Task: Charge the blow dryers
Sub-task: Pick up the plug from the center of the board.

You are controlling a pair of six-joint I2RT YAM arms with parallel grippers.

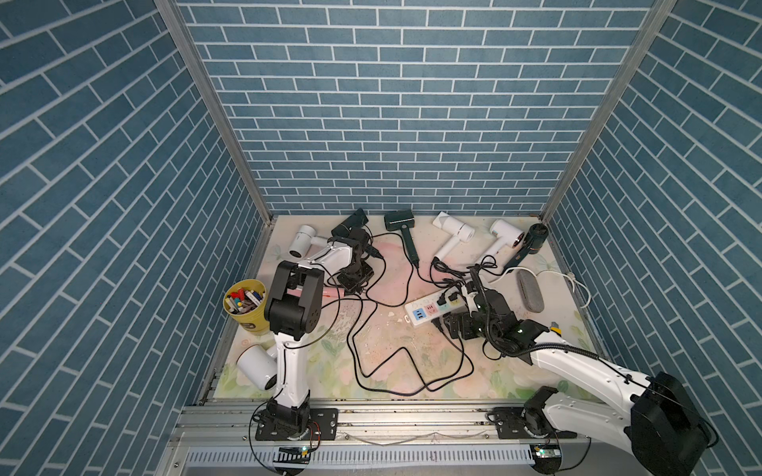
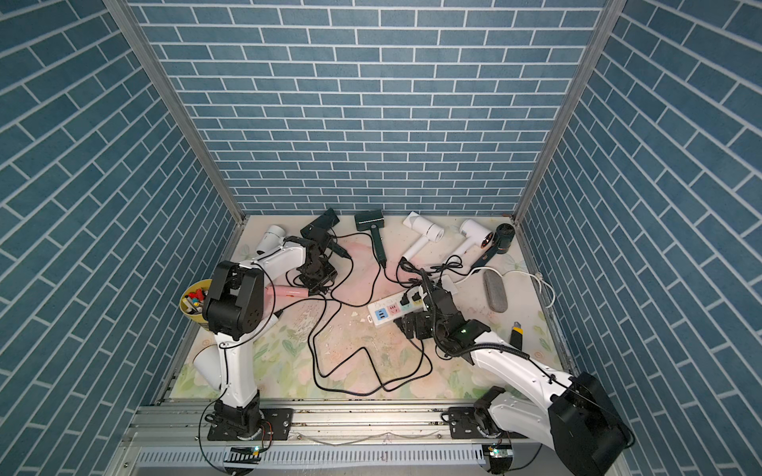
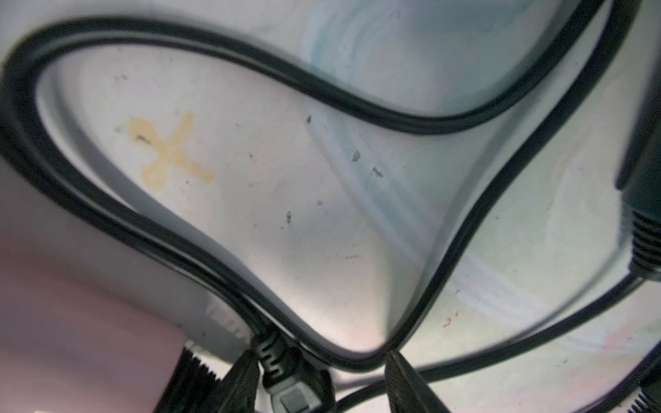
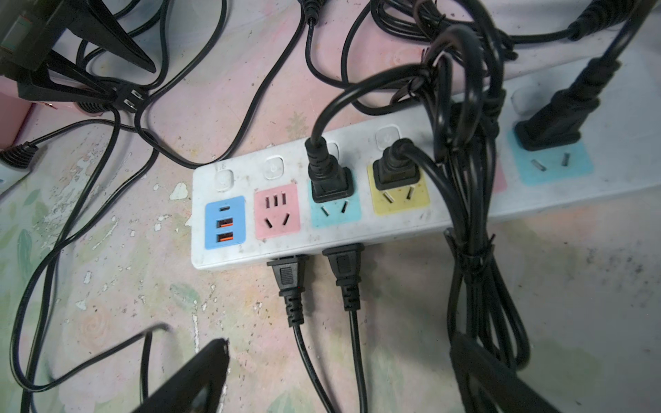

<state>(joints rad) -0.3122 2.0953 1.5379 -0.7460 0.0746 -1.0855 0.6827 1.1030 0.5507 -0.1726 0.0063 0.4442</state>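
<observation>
The left gripper [image 3: 321, 357] hangs low over the back-left part of the table [image 1: 313, 371]. Its jaws stand partly apart around a black plug [image 3: 291, 389]. 1 finger [image 3: 243, 379] lies against the plug and the other stands a little off it, so the plug is not clamped. The plug's cord [image 3: 250, 64] loops out over the floral mat. Just beside this gripper lies the pink dryer [image 1: 330, 291], partly hidden under the left arm.

The right gripper [image 4: 343, 341] hovers at the near side of the white power strip [image 4: 393, 229], jaws spread wide and grasping nothing. Between its fingers, 2 plugs [image 4: 288, 275] are plugged into the strip's side. On top of the strip the pink socket [image 4: 275, 211] is free. The teal socket [image 4: 334, 214], the yellow socket [image 4: 400, 202] and a farther teal socket [image 4: 551, 168] each carry a black plug. A tied cord bundle [image 4: 468, 221] drapes across the strip.

In both top views 6 dryers lie along the back wall:
- the back-left white dryer [image 1: 305, 239]
- the black dryer [image 1: 350, 222]
- the dark green dryer [image 1: 400, 222]
- the middle white dryer [image 1: 453, 233]
- the right white dryer [image 1: 505, 235]
- the navy dryer [image 1: 532, 243], in the corner

The front white dryer [image 1: 257, 364] lies near the left arm's base. A yellow cup [image 1: 245, 307] stands at the table's left edge. A grey roll [image 1: 530, 290] and a yellow-and-black knife [image 2: 516, 331] lie on the right side.
</observation>
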